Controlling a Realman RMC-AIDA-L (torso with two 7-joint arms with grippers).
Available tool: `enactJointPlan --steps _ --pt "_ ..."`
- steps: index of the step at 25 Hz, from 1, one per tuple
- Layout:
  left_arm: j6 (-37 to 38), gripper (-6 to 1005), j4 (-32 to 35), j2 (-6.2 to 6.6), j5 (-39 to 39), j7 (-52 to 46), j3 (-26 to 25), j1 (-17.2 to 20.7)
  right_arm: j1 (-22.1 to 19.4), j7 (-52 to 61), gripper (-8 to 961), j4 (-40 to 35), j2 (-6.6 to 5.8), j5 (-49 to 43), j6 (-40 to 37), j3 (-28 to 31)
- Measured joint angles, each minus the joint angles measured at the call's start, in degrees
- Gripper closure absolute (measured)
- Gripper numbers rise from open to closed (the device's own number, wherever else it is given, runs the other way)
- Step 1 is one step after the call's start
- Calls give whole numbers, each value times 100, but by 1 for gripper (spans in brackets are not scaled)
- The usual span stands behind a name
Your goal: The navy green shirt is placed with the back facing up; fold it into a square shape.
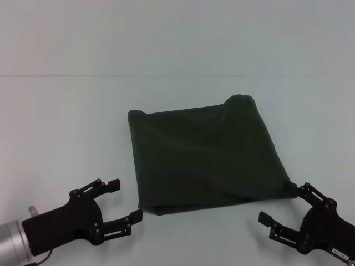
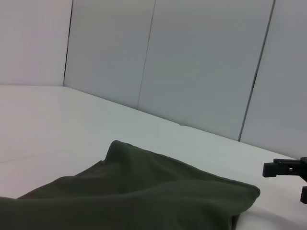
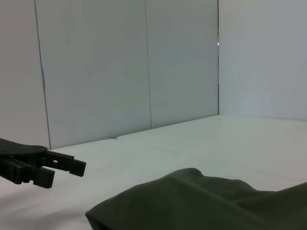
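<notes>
The navy green shirt (image 1: 202, 155) lies folded into a rough square in the middle of the white table (image 1: 66, 122); its far right corner bulges up. My left gripper (image 1: 127, 199) stands open just off the shirt's near left corner, holding nothing. Off the near right corner my right gripper (image 1: 277, 203) is open too, one fingertip (image 1: 294, 188) right at the cloth's edge. The left wrist view looks across the shirt (image 2: 144, 191) to the right gripper (image 2: 288, 168). The right wrist view has the shirt (image 3: 206, 203) and, farther off, the left gripper (image 3: 43, 165).
Bare white tabletop surrounds the shirt on all sides. Pale wall panels (image 2: 192, 72) stand behind the table.
</notes>
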Motion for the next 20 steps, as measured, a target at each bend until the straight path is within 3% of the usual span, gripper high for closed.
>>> enactJointPlan --steps 20 --pt "-1 90 0 0 -60 -1 0 -17 82 2 12 -1 0 0 8 0"
